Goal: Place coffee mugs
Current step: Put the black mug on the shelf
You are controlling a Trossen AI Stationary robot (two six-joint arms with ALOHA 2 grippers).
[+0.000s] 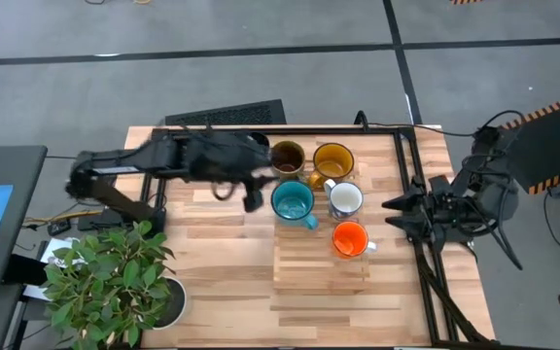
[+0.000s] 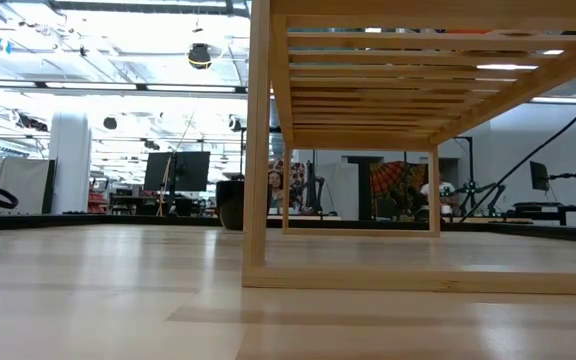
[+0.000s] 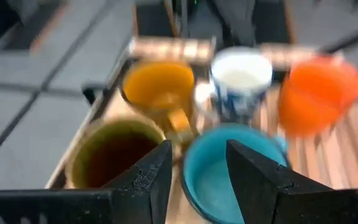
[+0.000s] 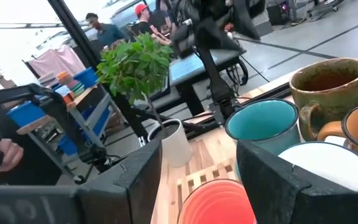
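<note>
High view, going left to right: a plant (image 1: 110, 277) sits at the counter's (image 1: 222, 292) near left corner. The left gripper (image 1: 253, 197) hangs just left of the teal mug (image 1: 293, 201), jaws partly open with nothing in them. It looks ready to move away. Five mugs stand close together on a raised slat rack (image 1: 321, 267): brown mug (image 1: 287, 157) and yellow mug (image 1: 332, 160) at the back, teal and white mug (image 1: 345, 199) in the middle, orange mug (image 1: 350, 239) in front. Bunched like this, they leave rack room in front. The right gripper (image 1: 394, 205) waits by the right edge, jaws partly open and empty. A black mug shows just left of the brown mug.
</note>
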